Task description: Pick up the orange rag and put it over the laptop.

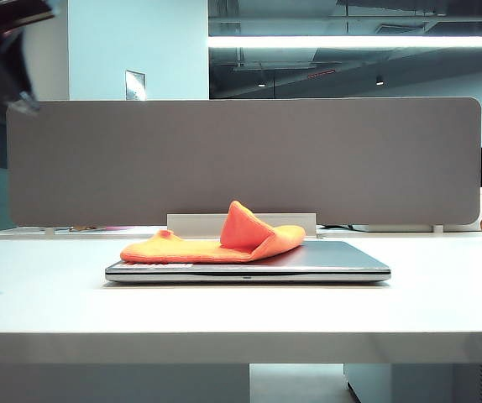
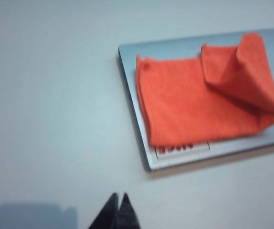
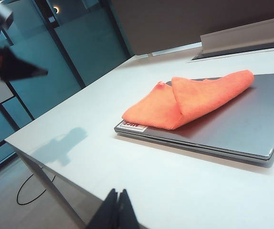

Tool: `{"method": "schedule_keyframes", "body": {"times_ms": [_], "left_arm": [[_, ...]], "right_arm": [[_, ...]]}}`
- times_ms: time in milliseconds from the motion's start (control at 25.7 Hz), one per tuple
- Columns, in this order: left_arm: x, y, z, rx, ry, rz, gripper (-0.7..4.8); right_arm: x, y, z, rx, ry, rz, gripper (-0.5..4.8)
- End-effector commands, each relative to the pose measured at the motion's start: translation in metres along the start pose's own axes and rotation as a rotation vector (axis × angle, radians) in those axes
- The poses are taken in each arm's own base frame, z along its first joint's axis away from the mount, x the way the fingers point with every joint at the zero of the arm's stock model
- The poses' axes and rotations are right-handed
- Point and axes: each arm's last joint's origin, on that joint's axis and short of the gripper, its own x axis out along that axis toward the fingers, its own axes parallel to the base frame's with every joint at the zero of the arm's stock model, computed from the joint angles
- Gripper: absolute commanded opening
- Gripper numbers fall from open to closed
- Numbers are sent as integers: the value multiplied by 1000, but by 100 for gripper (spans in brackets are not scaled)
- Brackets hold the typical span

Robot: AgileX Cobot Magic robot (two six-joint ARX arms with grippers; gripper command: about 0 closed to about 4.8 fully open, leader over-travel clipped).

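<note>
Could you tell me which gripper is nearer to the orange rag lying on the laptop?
Probably the left. The left gripper, shut, hangs above the table off the laptop's side, looking down on the orange rag. The right gripper, shut, sits back beyond the table edge.

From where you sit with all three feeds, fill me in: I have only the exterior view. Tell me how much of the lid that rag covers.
Observer: The left wrist view shows the orange rag covering one end and the middle of the laptop, with one corner folded back; bare lid shows along the edges.
Operator: Report anything on the lid I can't see.
Observer: A white sticker with red print pokes out from under the rag's edge.
Operator: Give me the left gripper.
Observer: The left gripper is shut and empty, above bare table beside the laptop.
Operator: Now the right one.
Observer: The right gripper is shut too, well back from the laptop, holding nothing.
</note>
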Motion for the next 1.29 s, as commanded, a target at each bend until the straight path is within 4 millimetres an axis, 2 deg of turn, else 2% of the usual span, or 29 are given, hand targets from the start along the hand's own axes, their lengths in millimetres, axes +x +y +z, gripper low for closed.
{"method": "schedule_keyframes", "body": {"times_ms": [39, 117, 312, 390, 468, 623, 818, 1013, 1286], "left_arm": [[-7, 1, -17, -16, -28, 1, -7], [-14, 2, -36, -59, -59, -2, -7], [-30, 3, -61, -116, -143, -14, -7], [-37, 3, -67, -135, -171, -20, -6], [-52, 2, -74, -147, -186, -38, -6], [-65, 2, -76, -145, -230, -43, -6], [-69, 2, -75, -110, -264, -35, -6], [-67, 8, -75, -68, -288, 108, -6], [-54, 28, -104, -117, -350, 244, -6]], "right_arm": [[0, 0, 0, -6, -7, 1, -5], [0, 0, 0, -6, -7, 1, -5], [0, 0, 0, -6, -7, 1, -5], [0, 0, 0, -6, -7, 1, -5], [0, 0, 0, -6, -7, 1, -5], [0, 0, 0, -5, -6, 1, -5], [0, 0, 0, -6, -7, 1, -5], [0, 0, 0, -6, -7, 1, -5], [0, 0, 0, -6, -7, 1, -5]]}}
